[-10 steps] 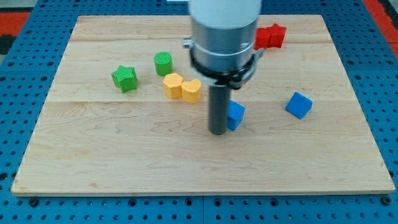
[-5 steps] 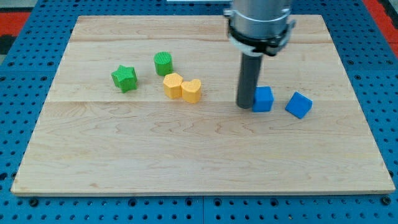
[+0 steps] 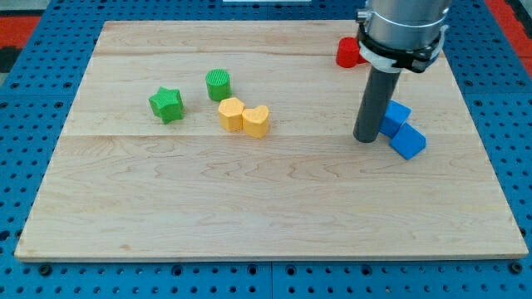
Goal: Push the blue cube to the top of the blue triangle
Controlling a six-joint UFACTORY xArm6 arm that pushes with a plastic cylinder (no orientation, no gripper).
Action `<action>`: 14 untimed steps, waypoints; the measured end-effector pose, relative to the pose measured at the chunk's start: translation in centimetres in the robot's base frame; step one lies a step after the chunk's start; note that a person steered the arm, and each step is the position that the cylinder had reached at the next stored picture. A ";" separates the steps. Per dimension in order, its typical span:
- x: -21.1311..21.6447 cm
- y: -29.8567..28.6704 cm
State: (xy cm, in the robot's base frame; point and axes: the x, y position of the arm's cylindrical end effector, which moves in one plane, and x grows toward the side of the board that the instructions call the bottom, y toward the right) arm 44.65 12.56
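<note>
My tip (image 3: 366,139) rests on the wooden board (image 3: 249,216) at the view's right. The blue cube (image 3: 397,118) sits right against the rod's right side. The second blue block, the blue triangle (image 3: 409,142), lies just below and right of the cube, touching it. The cube stands at the triangle's upper left.
A red block (image 3: 347,53) shows partly behind the arm at the view's top. A green star (image 3: 166,104) and a green cylinder (image 3: 218,84) sit at the upper left. A yellow block (image 3: 232,113) and a yellow heart (image 3: 257,121) touch each other near the middle.
My tip moved right and slightly up across the board, pushing the blue cube with it until it met the blue triangle, which shifted slightly to the right.
</note>
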 end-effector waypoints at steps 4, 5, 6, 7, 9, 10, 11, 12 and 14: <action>-0.2 -2.1; -0.7 -1.0; -1.4 -0.2; -2.0 0.0; -2.4 0.0; -2.3 1.4; -2.2 2.5; -2.6 2.5; -2.7 2.4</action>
State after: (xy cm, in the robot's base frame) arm 41.91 14.92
